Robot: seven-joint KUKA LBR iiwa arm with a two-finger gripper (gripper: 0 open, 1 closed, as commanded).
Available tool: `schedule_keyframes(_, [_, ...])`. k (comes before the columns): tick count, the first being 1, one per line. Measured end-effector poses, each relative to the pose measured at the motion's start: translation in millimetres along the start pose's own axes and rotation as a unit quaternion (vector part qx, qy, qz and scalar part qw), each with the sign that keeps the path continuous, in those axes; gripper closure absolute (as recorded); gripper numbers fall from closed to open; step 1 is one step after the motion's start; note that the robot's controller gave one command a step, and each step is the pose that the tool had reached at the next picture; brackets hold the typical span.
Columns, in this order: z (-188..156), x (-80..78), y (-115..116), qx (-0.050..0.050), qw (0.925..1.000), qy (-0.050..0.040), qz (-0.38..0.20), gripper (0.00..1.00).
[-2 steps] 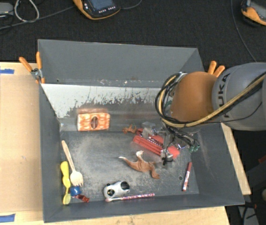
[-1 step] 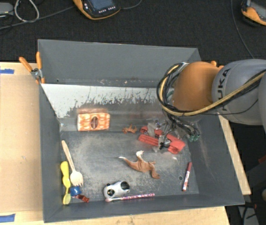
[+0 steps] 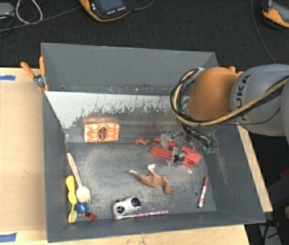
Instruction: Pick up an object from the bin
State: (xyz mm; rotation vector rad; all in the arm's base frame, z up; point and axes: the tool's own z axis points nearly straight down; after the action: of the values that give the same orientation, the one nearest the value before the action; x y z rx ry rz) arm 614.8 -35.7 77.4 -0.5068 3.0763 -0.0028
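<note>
My gripper (image 3: 177, 154) is low in the right part of the bin. Whether anything is between the fingers I cannot tell. A brown toy dinosaur (image 3: 153, 178) lies just below and left of the gripper on the bin floor. A small brown figure (image 3: 142, 141) sits to the gripper's left near the back wall.
An orange sponge-like block (image 3: 102, 132) lies at the back left. A wooden spoon (image 3: 76, 176), yellow piece (image 3: 71, 194) and blue ball (image 3: 81, 207) lie along the left wall. A black-and-white toy (image 3: 126, 206), pink stick (image 3: 149, 215) and red marker (image 3: 202, 192) lie near the front.
</note>
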Motion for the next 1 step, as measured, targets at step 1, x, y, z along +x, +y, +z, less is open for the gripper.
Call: schedule_keyframes(1, [-11.0, 7.4, -16.6, 0.000, 1.0000, -0.0025, 0.000, 1.00])
